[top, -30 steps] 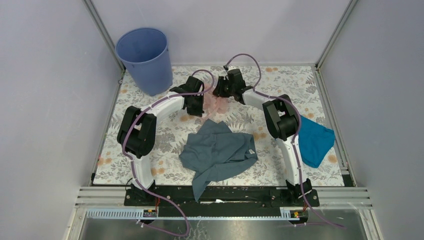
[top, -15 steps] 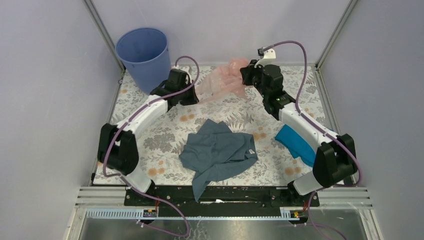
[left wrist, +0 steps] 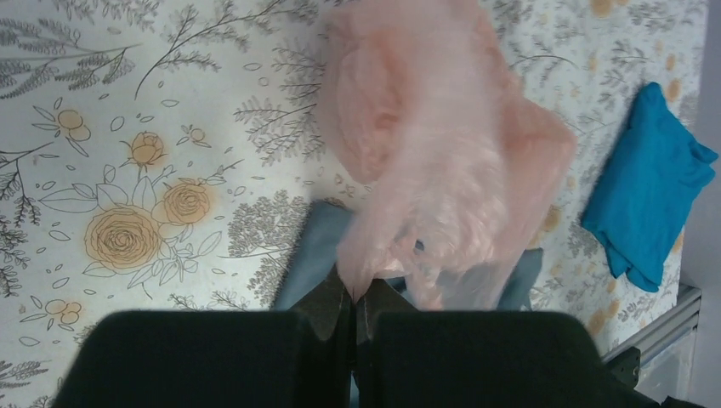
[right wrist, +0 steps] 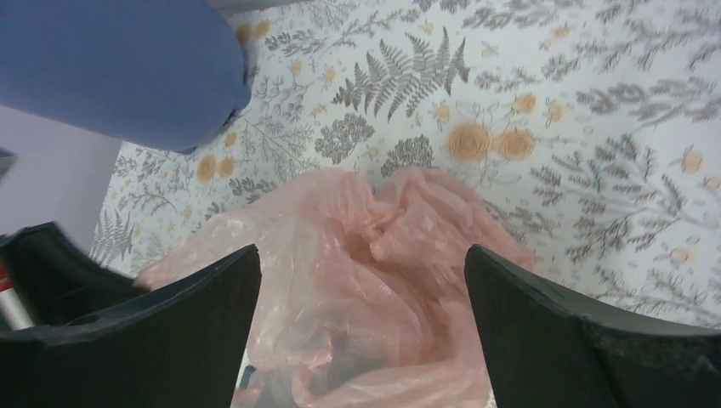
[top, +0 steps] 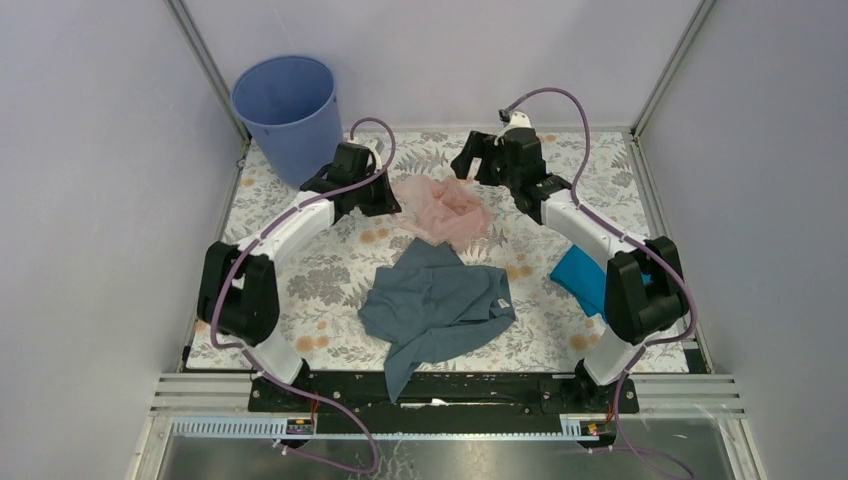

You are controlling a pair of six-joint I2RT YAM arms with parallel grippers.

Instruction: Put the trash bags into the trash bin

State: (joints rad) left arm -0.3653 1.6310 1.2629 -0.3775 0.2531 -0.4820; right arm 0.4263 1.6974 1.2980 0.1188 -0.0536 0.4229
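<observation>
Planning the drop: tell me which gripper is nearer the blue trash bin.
Left. The left gripper, shut on the pink bag, is close beside the trash bin; the right gripper, open, is farther off, beyond the bag.

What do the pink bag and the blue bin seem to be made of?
The pink bag looks like thin plastic film: translucent, crinkled, shapeless. The blue bin is probably rigid plastic: smooth tapered wall, even colour, clean round rim.

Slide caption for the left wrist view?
Left gripper pinching the crinkly translucent pink plastic bag over the floral-print table.
</observation>
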